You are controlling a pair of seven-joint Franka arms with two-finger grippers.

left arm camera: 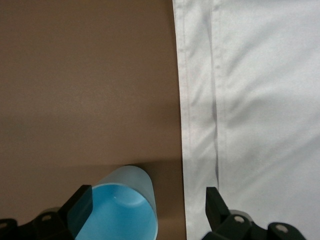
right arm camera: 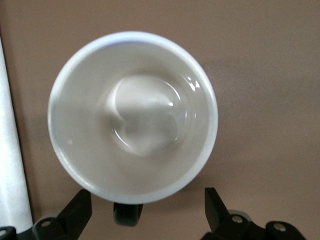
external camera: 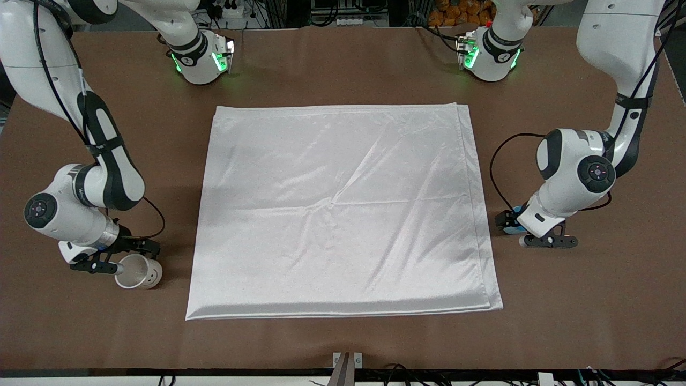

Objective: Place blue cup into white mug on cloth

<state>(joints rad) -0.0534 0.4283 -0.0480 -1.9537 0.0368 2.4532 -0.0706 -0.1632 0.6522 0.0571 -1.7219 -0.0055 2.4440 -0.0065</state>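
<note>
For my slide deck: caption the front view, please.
Open left hand at blue cup, open right hand at white mug, cloth between.

Blue cup (left arm camera: 117, 212) partly cut off, partly hidden

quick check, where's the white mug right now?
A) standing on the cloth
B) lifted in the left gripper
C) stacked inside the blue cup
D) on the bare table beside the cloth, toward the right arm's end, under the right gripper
D: the white mug stands on the brown table, off the cloth, with the open right gripper over it, its fingers either side of the handle, not closed.
</note>
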